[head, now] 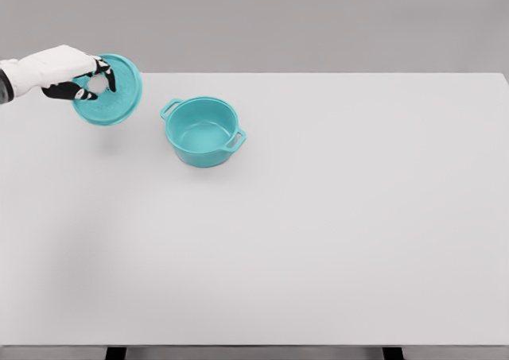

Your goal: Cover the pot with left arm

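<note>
A round teal pot lid (111, 91) is held in the left hand (79, 78) of a white-armed humanoid robot, whose arm is seen entering from the left edge of the head view. The dark fingers (62, 92) are curled around the knob at the lid's centre, and the lid is carried tilted, its face turned toward the camera, above the far left part of the pale grey worktop (318, 233).

To the right of the hand and slightly nearer the camera, a teal round cooking pot with two side handles (203, 131) is seen standing upright and uncovered on the worktop, its interior visible. The lid and the pot are kept apart; a narrow strip of worktop is visible between the lid's lower right rim and the pot's nearer handle.

No brand, label or writing can be read on the lid, the pot, the hand or the worktop. Two dark legs are glimpsed under the worktop's near edge at the bottom of the view.
</note>
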{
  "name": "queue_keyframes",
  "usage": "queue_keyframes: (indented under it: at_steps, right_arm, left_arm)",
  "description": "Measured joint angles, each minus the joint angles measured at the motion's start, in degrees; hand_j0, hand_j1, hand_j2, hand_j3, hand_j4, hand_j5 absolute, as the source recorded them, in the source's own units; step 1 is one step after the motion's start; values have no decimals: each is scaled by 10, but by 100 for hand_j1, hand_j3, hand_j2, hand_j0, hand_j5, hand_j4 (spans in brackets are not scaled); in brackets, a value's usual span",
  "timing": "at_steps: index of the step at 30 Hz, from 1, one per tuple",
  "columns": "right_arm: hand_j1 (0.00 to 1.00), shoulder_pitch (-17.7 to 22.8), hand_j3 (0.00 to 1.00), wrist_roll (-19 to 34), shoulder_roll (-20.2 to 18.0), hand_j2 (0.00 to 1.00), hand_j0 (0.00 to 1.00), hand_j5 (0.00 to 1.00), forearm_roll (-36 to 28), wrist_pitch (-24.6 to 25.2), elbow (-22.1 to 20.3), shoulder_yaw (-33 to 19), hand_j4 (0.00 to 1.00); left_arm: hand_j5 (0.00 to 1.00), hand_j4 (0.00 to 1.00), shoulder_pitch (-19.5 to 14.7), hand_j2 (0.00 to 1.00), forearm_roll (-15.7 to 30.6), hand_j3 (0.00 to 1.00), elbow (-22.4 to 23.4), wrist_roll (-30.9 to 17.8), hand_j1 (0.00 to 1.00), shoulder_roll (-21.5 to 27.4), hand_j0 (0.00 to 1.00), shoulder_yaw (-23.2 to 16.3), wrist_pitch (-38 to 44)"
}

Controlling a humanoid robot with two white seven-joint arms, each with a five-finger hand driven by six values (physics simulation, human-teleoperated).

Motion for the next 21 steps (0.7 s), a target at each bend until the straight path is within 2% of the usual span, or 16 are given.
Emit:
queue_keyframes:
  at_steps: [21]
  right_arm:
    - [100,0,100,0,0,100,100,100,0,0,0,0,100]
  left_arm:
    - [46,46,-9,46,8,46,-51,3,46,-20,46,-10,0]
